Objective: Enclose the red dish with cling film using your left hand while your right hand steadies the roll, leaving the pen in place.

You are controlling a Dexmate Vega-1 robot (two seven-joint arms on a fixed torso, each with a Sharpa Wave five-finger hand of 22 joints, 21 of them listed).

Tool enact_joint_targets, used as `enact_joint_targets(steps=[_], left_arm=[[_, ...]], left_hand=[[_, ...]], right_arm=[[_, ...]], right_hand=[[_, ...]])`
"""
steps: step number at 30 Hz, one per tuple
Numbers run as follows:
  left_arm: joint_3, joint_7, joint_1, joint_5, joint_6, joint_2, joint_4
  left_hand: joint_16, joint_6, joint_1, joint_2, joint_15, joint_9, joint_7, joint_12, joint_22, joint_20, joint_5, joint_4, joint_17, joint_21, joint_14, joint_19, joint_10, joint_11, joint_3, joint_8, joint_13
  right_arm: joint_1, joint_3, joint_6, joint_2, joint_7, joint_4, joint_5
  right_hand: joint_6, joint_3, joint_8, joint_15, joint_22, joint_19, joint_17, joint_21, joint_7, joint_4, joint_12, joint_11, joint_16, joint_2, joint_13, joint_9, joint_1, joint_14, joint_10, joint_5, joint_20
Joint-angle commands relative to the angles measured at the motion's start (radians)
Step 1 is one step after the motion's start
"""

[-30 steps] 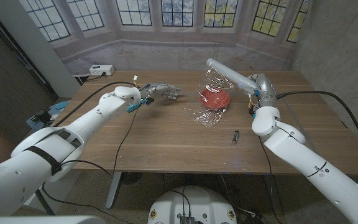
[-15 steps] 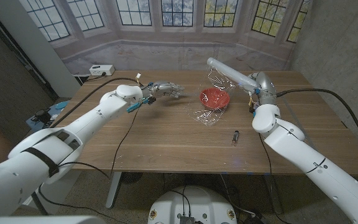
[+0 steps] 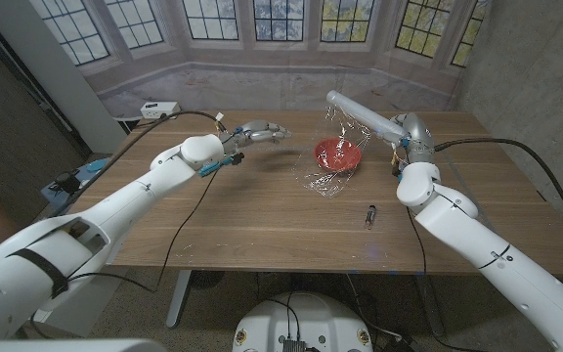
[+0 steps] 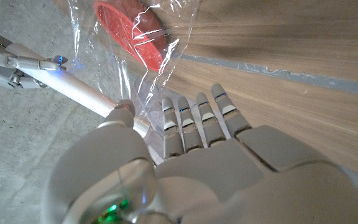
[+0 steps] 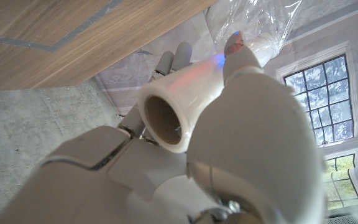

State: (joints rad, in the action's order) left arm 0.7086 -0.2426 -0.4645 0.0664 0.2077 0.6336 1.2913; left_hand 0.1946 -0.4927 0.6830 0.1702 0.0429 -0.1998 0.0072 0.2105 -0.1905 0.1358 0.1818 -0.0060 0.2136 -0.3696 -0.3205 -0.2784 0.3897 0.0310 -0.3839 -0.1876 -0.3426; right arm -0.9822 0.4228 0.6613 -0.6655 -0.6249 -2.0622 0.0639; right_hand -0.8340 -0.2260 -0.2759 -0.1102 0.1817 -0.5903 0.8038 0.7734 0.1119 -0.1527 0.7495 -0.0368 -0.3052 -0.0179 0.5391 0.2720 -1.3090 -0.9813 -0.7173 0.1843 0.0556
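Beside the round red plastic dish (image 3: 337, 154), crinkly clear cling film (image 3: 323, 178), right hand (image 3: 406, 137) gripping the white cardboard roll (image 3: 360, 114), left hand (image 3: 260, 134) empty with fingers apart, small dark pen (image 3: 369, 215) nearby.

Place: robot test room, lab-like
Backdrop: printed bay-window scene (image 3: 262, 39) behind the desk (image 3: 262, 215)
Walls: bare grey concrete (image 3: 536, 59)
Cables: trailing off the desk's left edge (image 3: 189, 235)

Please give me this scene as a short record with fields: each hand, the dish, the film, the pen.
left hand: raised over the table, left of the dish, holds nothing
right hand: grips the roll
dish: red, on the table, film only partly over it
film: hangs from the roll, crumpled around the dish
pen: on the table, nearer the robot than the dish
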Motion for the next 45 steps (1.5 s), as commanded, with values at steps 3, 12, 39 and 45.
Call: enact_joint_targets(steps=[3, 12, 39, 45], left_arm=[[0.026, 0.014, -0.002, -0.167, 0.102, 0.039, 0.034], [0.032, -0.029, 0.002, -0.183, 0.102, 0.038, 0.034], [0.070, -0.126, 0.061, -0.209, 0.082, 0.012, -0.034], [0.085, -0.147, 0.081, -0.212, 0.097, -0.001, -0.069]], left_hand=[[-0.004, 0.009, -0.047, 0.017, -0.008, 0.002, -0.017, -0.006, 0.000, -0.013, 0.004, 0.054, -0.005, 0.013, 0.019, 0.016, -0.007, 0.017, 0.002, 0.000, 0.017], [-0.001, -0.001, -0.115, 0.014, -0.024, 0.005, -0.031, 0.003, 0.003, -0.029, -0.005, 0.103, -0.012, 0.024, 0.023, 0.025, 0.021, 0.027, 0.010, -0.005, 0.036], [0.007, -0.034, -0.180, 0.010, -0.050, 0.010, -0.028, 0.010, 0.006, -0.056, -0.005, 0.141, -0.026, 0.027, -0.030, -0.006, 0.066, 0.024, -0.002, -0.009, 0.067], [0.003, -0.024, -0.193, 0.010, -0.054, 0.011, -0.025, 0.007, 0.007, -0.061, -0.005, 0.148, -0.027, 0.031, -0.025, -0.001, 0.062, 0.020, -0.002, -0.004, 0.072]], right_arm=[[0.011, -0.011, -0.017, 0.008, -0.004, 0.031, -0.022], [0.007, -0.026, -0.027, 0.003, -0.006, 0.044, -0.040], [0.055, -0.007, -0.052, 0.012, 0.008, 0.111, -0.076], [0.059, -0.004, -0.052, 0.013, 0.006, 0.117, -0.081]], right_hand=[[-0.165, -0.003, -0.002, -0.106, 0.000, 0.004, 0.003, 0.011, -0.157, 0.004, 0.004, 0.129, 0.007, -0.132, 0.004, 0.004, 0.001, -0.035, -0.137, 0.005, 0.027], [-0.165, -0.003, -0.001, -0.107, 0.000, 0.005, 0.004, 0.013, -0.158, 0.003, 0.002, 0.133, 0.008, -0.132, 0.004, 0.004, 0.000, -0.036, -0.136, 0.005, 0.027], [-0.163, -0.002, 0.003, -0.108, 0.000, 0.008, 0.005, 0.020, -0.157, 0.003, 0.001, 0.133, 0.012, -0.133, 0.006, 0.006, -0.001, -0.038, -0.139, 0.005, 0.027], [-0.166, -0.001, 0.002, -0.107, 0.000, 0.008, 0.006, 0.021, -0.158, 0.004, 0.000, 0.134, 0.012, -0.133, 0.006, 0.007, 0.000, -0.039, -0.140, 0.004, 0.029]])
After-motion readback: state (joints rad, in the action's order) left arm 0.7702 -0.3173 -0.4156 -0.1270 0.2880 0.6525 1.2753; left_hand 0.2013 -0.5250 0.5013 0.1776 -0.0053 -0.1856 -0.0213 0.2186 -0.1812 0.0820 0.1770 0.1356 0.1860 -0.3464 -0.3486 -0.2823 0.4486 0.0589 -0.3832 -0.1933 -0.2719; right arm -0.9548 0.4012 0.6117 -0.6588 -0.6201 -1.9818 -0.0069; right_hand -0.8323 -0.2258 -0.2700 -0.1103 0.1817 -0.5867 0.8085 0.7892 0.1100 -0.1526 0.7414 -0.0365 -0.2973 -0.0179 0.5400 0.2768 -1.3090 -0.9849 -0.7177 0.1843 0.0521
